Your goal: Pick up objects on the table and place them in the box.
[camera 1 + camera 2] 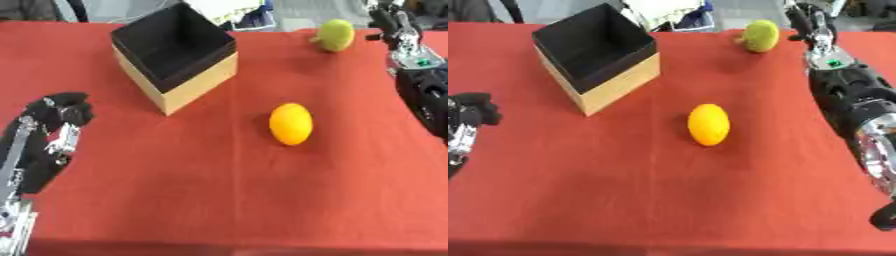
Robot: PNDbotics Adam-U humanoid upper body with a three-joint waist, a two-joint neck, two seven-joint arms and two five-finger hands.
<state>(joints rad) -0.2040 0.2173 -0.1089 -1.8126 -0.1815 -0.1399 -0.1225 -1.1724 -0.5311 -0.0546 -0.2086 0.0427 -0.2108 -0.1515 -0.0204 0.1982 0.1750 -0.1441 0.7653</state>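
A box (pixel 203 80) with tan sides and a black inside stands at the back left, its top open. An orange fruit (pixel 290 124) lies on the red cloth near the middle. A yellow-green fruit (pixel 335 35) lies at the back right. My right hand (pixel 808 22) is just to the right of that fruit, open, with the thumb side toward it and nothing held. My left hand (pixel 58 111) hovers at the left edge, fingers relaxed and empty, well away from the box and both fruits.
The red cloth (pixel 175 190) covers the table to its front edge. My right forearm (pixel 859 110) lies along the right side. Beyond the far edge, behind the box, is some white and blue clutter (pixel 236 12).
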